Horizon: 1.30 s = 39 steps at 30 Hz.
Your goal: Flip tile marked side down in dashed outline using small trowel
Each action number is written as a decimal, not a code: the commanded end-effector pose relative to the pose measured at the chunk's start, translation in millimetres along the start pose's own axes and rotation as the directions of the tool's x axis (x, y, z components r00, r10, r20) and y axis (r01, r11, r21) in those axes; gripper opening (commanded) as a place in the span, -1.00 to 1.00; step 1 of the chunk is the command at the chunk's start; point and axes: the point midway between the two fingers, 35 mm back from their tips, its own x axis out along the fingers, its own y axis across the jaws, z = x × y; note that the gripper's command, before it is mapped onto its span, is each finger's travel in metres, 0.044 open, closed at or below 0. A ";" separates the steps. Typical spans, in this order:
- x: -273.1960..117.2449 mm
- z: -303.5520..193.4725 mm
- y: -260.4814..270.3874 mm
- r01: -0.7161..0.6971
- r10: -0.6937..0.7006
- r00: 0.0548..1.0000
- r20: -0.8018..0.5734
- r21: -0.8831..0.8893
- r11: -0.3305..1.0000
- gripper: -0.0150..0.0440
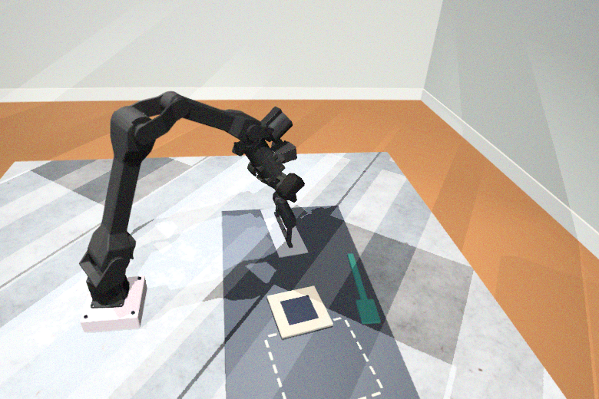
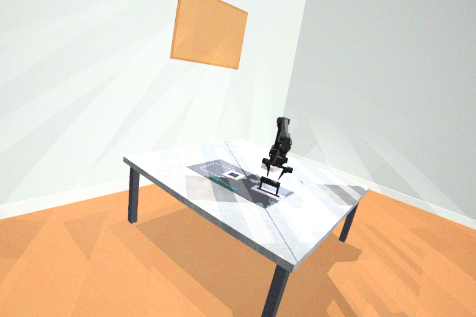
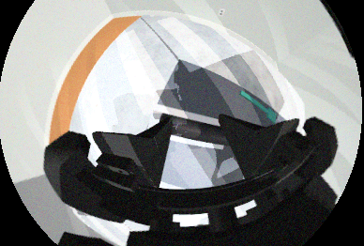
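Note:
The trowel [image 1: 286, 212] [image 2: 270, 181] [image 3: 199, 131] has a raised black handle over a pale flat blade and stands at the mat's far end. My gripper [image 1: 284, 195] [image 2: 273, 177] [image 3: 196, 117] is open and empty, tilted, with its fingertips just above the handle. In the wrist view the handle runs crosswise between the fingertips. The cream tile [image 1: 299, 309] [image 2: 233, 174] lies flat with its dark blue square facing up. It lies across the far edge of the dashed outline [image 1: 271, 334], mostly outside it. The tile is not visible in the wrist view.
A teal spatula-shaped tool [image 1: 366, 311] [image 2: 225, 184] [image 3: 255, 103] lies along the right side of the dark mat [image 1: 242, 364] in the top view. The arm's pink base [image 1: 114, 320] stands left of the mat. Strong shadows and light bands cross the table.

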 end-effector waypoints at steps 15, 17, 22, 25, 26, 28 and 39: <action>-1.2 -22.2 -2.5 0.106 -0.057 0.992 0.116 -0.474 0.874 0.53; -1.1 -24.5 -3.4 0.125 -0.063 0.989 0.132 -0.528 0.840 0.53; -1.1 -30.7 -5.8 0.174 -0.079 0.982 0.173 -0.651 0.738 0.53; -1.4 -34.6 -7.3 0.205 -0.089 0.976 0.196 -0.716 0.668 0.53; -1.5 -36.0 -7.9 0.215 -0.092 0.975 0.204 -0.735 0.643 0.53; -1.9 -38.8 -9.0 0.235 -0.099 0.971 0.220 -0.772 0.590 0.53; -5.6 -55.4 -15.7 0.328 -0.135 0.944 0.301 -0.905 0.272 0.53</action>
